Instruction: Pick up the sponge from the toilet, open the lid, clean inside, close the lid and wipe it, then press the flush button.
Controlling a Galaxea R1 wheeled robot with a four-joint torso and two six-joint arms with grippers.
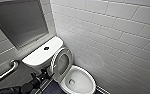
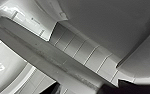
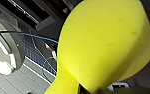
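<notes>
The white toilet stands in the corner with its bowl uncovered. Its lid is raised and leans back against the cistern, whose top carries the dark round flush button. My left gripper comes in from the lower left and hovers open beside the raised lid's left edge. The left wrist view shows the lid's edge very close, crossing in front of wall tiles. The yellow sponge looms large in the right wrist view. It is squeezed narrow at its base, where my right gripper is shut on it.
A metal grab bar runs along the left wall below a grey recessed niche. White tiled wall closes in right of the toilet. Dark floor lies in front of the bowl. A blue cable hangs near the right wrist.
</notes>
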